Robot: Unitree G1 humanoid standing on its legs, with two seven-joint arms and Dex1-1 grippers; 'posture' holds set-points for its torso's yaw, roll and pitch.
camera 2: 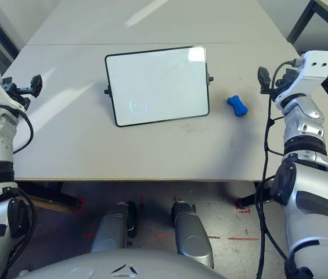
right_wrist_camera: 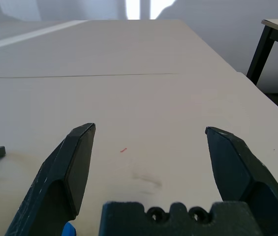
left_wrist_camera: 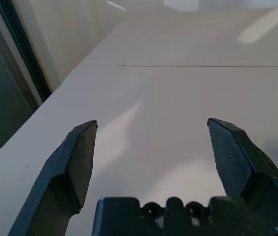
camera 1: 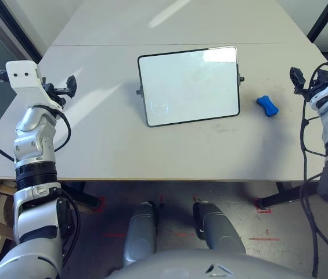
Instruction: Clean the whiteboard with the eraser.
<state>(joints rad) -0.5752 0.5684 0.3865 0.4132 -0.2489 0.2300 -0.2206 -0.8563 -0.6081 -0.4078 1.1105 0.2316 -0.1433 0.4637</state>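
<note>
The pale table (camera 1: 123, 145) carries the whiteboard (camera 1: 190, 85) propped up near its middle, faint doodles at its near left corner. The left pincer (left_wrist_camera: 151, 142) hovers released at nine o'clock of the board, the right pincer (right_wrist_camera: 148, 147) released at three o'clock. The blue eraser (camera 1: 267, 106) lies between board and right pincer, touching neither.
</note>
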